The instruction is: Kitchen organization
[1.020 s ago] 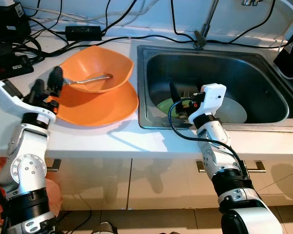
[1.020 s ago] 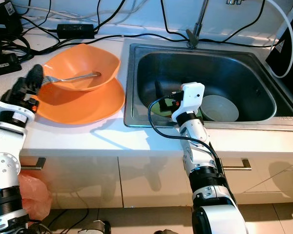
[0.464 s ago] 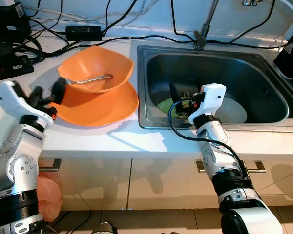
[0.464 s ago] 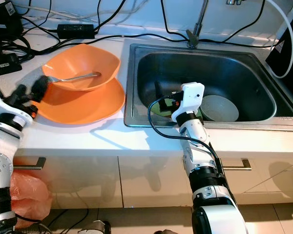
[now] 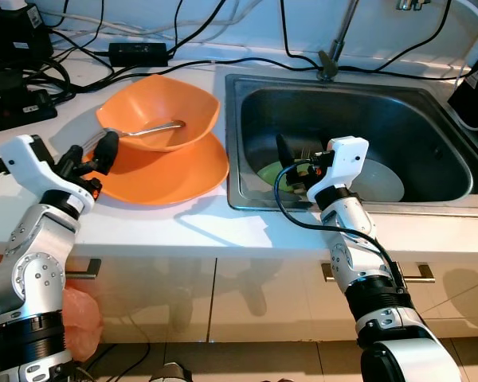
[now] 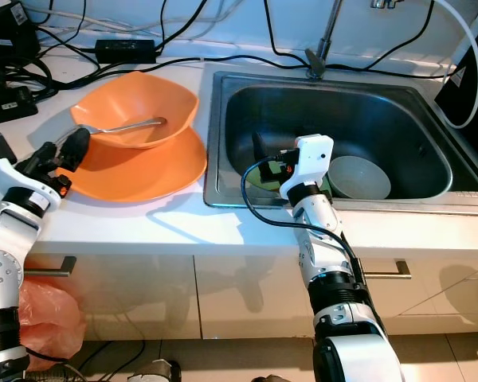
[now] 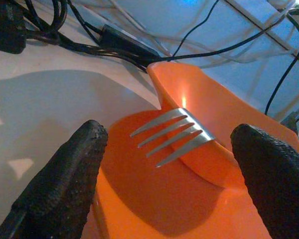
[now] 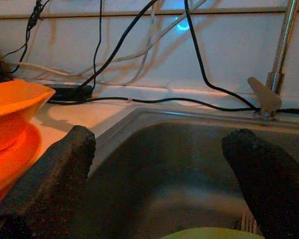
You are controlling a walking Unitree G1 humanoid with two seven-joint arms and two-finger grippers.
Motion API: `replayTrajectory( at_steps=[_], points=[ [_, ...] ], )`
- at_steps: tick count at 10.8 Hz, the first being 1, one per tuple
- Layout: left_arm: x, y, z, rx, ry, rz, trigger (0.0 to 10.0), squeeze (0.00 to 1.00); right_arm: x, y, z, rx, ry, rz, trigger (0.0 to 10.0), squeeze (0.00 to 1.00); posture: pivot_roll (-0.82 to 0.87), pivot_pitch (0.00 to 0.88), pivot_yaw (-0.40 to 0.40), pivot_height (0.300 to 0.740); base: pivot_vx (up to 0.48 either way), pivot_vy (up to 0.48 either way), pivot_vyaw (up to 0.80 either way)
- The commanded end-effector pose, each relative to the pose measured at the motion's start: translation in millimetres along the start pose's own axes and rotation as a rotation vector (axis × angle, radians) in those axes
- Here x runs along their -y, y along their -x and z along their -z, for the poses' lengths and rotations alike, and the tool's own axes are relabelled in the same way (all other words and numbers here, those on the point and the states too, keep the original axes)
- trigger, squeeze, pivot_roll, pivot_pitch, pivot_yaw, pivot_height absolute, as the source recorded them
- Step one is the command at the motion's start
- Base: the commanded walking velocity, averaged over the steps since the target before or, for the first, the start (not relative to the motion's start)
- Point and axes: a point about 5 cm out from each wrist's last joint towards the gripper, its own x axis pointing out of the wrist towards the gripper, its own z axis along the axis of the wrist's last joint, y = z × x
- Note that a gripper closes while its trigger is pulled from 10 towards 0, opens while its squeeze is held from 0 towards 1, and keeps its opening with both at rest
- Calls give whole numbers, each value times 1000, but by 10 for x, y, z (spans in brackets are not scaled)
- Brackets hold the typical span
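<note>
Now I see my left tool (image 7: 167,164) spread wide around the silver metal fork (image 7: 172,134) on the orange plastic bowl (image 5: 161,114); right tool (image 8: 172,172) released over the steel sink (image 5: 430,95).

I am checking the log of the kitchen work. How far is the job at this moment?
Nothing looks finished yet. The orange bowl sits on the orange plate with the fork in it. The open left pincer faces the fork's tines. The open right pincer hovers in the sink; the green dish and grey bowl remain there.
</note>
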Motion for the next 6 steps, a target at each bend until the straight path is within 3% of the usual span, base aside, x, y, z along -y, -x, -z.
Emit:
replayTrajectory(
  at_steps=[1,2,6],
  points=[
    [85,-11,42,-23,3,45,10000,0,14,4,0,-4,8,0,10000,0,93,87,-74,740,0,0,0],
    [90,-17,32,-20,5,50,314,0,14,3,2,-5,7,1,10000,0,93,87,-72,740,0,0,0],
    [140,-25,-9,-12,9,94,0,0,15,-4,-1,-4,6,5,10000,0,93,86,-70,740,0,0,0]
  ],
)
